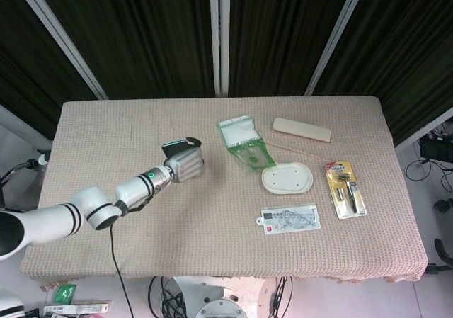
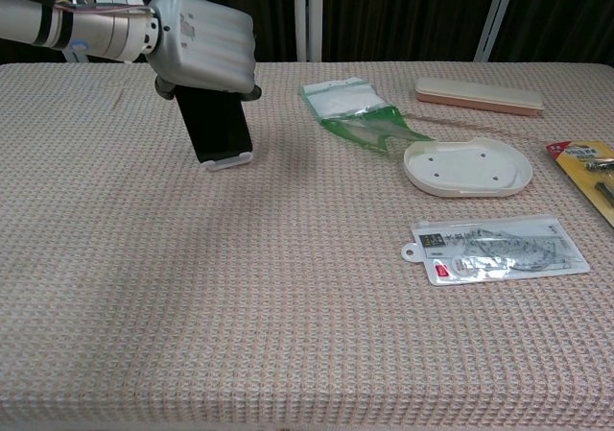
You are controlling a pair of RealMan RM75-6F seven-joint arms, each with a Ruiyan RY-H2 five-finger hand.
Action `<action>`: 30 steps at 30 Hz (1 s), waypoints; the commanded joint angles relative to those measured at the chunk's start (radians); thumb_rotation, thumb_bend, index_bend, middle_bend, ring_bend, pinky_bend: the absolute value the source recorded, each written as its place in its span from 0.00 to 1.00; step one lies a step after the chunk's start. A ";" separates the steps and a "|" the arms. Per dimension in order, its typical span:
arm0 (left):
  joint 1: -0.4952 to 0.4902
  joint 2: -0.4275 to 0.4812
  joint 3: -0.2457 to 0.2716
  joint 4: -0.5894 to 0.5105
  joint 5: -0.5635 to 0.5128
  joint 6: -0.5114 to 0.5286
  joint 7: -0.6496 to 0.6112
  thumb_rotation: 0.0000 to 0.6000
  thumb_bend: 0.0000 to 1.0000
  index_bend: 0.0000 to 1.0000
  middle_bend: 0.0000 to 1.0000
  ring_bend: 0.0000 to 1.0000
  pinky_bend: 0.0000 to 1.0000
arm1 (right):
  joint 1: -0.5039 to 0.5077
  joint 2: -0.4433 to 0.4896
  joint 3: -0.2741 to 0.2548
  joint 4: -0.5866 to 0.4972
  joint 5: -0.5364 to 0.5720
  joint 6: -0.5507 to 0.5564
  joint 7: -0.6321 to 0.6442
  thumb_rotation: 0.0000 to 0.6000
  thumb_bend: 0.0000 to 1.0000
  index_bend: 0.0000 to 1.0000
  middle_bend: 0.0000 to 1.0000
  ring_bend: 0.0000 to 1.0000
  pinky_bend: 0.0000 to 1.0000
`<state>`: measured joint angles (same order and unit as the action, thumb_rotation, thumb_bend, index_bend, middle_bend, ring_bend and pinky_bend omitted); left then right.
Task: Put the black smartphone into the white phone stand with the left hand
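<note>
While the left hand sits in the upper left of the chest view, its fingers are curled down over the top edge of the black smartphone, gripping it from above; the phone hangs directly below the fingers. Long axis of the phone runs near vertical, tilted slightly, top leaning back toward the hand. Lower edge meets the white phone stand, of which only a thin pale lip shows beneath the phone; whether the edge is fully seated in the slot or just resting on the lip cannot be told. Head view: same hand left of frame centre, with the phone's dark top edge showing just beyond the knuckles; stand hidden there. Phone itself: plain glossy black slab, screen dark, face toward the chest camera, no markings legible. Right hand not seen in either view, so the left is the only one near the work. Judgement: placement looks almost done; the coming move turns on the phone standing supported by the stand before the fingers let go, since the tall, thin slab could tip if released unseated. Off to the right of frame, well apart: a green-and-white pouch.
</note>
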<state>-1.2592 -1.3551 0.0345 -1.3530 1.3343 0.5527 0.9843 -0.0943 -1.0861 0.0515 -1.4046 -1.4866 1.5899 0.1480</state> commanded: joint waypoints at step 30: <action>0.103 0.148 -0.094 -0.253 -0.226 0.243 -0.093 1.00 0.07 0.04 0.03 0.08 0.19 | 0.009 0.012 0.009 -0.018 -0.006 0.002 -0.010 1.00 0.28 0.00 0.00 0.00 0.00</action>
<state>-1.2040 -1.2725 -0.0104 -1.5137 1.1649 0.7163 0.9698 -0.0861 -1.0744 0.0598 -1.4218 -1.4915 1.5915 0.1378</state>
